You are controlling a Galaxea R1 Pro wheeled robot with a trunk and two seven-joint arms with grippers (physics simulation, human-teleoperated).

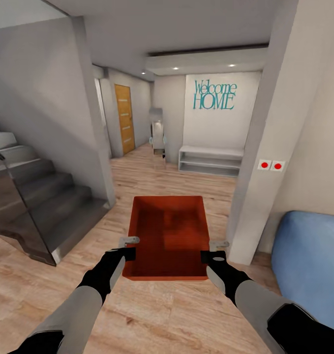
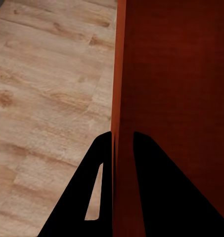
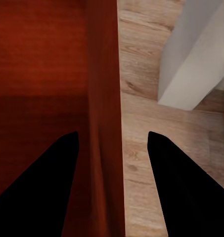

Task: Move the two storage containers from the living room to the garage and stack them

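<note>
One orange-red open-topped storage container (image 1: 169,231) hangs straight ahead of me between both arms, over the light wood planks of the living room. My left gripper (image 1: 131,246) is shut on its left wall; in the left wrist view the fingers (image 2: 122,136) pinch that thin wall (image 2: 176,74). My right gripper (image 1: 212,248) straddles the right wall. In the right wrist view its fingers (image 3: 113,133) stand apart, and floor shows between the outer finger and the wall (image 3: 104,74).
A dark staircase (image 1: 44,196) with a glass side rises at the left. A white wall corner (image 1: 265,147) with two red buttons (image 1: 271,165) stands close on the right, beside the blue sofa (image 1: 309,265). Ahead lie open wood floor, a white bench shelf (image 1: 211,160) and a wooden door (image 1: 124,118).
</note>
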